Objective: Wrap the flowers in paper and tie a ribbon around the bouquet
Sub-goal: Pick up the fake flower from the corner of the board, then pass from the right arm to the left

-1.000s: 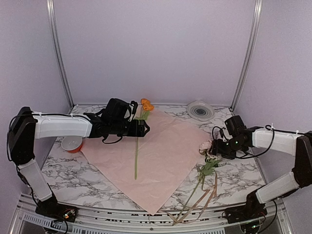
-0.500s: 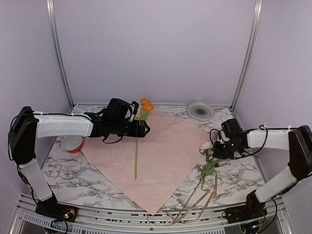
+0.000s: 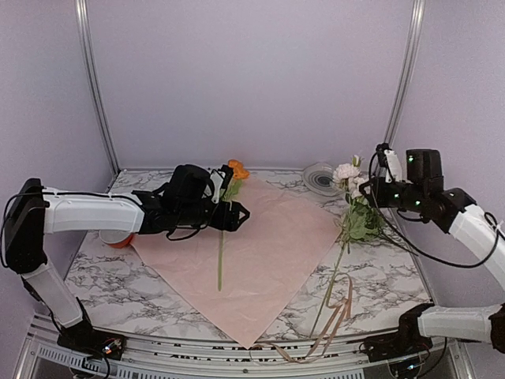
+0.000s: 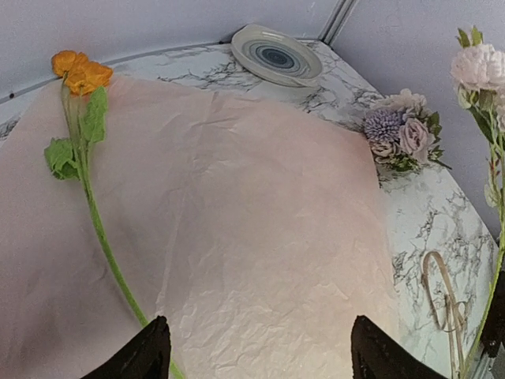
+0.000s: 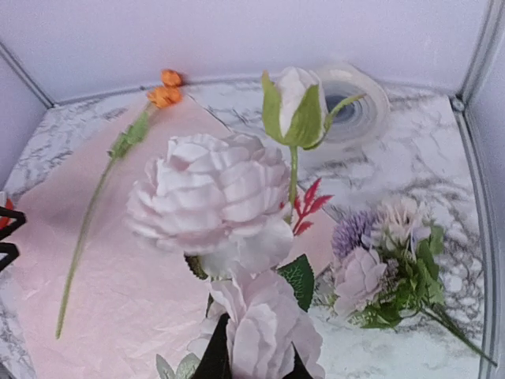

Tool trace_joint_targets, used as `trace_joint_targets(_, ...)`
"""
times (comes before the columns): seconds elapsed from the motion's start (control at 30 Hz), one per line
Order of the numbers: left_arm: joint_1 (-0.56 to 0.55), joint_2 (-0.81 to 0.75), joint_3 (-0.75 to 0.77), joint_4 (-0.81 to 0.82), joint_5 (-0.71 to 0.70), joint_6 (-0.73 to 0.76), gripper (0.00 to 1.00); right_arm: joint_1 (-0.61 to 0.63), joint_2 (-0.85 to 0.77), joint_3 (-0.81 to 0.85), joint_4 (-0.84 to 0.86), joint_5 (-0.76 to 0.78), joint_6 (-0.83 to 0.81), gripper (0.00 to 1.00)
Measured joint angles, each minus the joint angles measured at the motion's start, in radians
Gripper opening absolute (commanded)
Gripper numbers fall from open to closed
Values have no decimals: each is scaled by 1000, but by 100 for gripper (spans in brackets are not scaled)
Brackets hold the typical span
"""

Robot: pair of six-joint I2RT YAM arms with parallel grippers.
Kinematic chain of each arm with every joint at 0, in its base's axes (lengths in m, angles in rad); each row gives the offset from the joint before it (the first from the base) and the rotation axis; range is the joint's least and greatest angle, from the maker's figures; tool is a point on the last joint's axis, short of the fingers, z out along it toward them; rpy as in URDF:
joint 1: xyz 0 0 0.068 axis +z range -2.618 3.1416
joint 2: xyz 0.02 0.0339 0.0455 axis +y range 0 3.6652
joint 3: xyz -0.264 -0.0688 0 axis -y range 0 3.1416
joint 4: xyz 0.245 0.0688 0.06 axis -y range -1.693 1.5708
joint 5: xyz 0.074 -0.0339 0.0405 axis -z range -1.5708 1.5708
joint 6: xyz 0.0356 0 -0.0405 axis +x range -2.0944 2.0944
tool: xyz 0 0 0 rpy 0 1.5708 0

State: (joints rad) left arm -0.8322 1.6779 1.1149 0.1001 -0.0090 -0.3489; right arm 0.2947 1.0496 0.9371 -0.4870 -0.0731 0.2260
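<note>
Since a second ago the pale pink-white roses on thin leafy green stems (image 3: pixel 346 172) have come up off the marble-patterned table (image 3: pixel 387 276) and are now held aloft at its right side, stem ends trailing down towards the narrow beige-tan ribbon (image 3: pixel 335 314); the right gripper (image 3: pixel 371 190) is clamped tight on the stems below the heads. Two orange blooms on a long green stem (image 3: pixel 236 169) lie on the large pale pink crinkled paper sheet (image 3: pixel 268 245), spread flat mid-table; the left gripper (image 3: pixel 239 212) hovers over the sheet beside that stem, jaws wide and holding nothing. A small purple-and-pink posy (image 4: pixel 398 134) lies at the paper's right edge; a round white-grey disc (image 3: pixel 322 178) sits at the back.
</note>
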Motion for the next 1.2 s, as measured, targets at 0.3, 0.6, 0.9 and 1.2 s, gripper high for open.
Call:
trace_joint_targets(0.3,-211,-51,35,126,187,206,84,0,-356,12,340,-233,-99,0)
trace_joint_targets(0.6,-219,70,162,255,419,186,82,1,-110,14,647,-550,14,0)
trace_joint_targets(0.9,-225,141,185,268,370,151,44,91,5,15,860,-627,93,0)
trace_joint_targets(1.2,-225,142,192,297,336,119,0,115,57,41,886,-627,91,14)
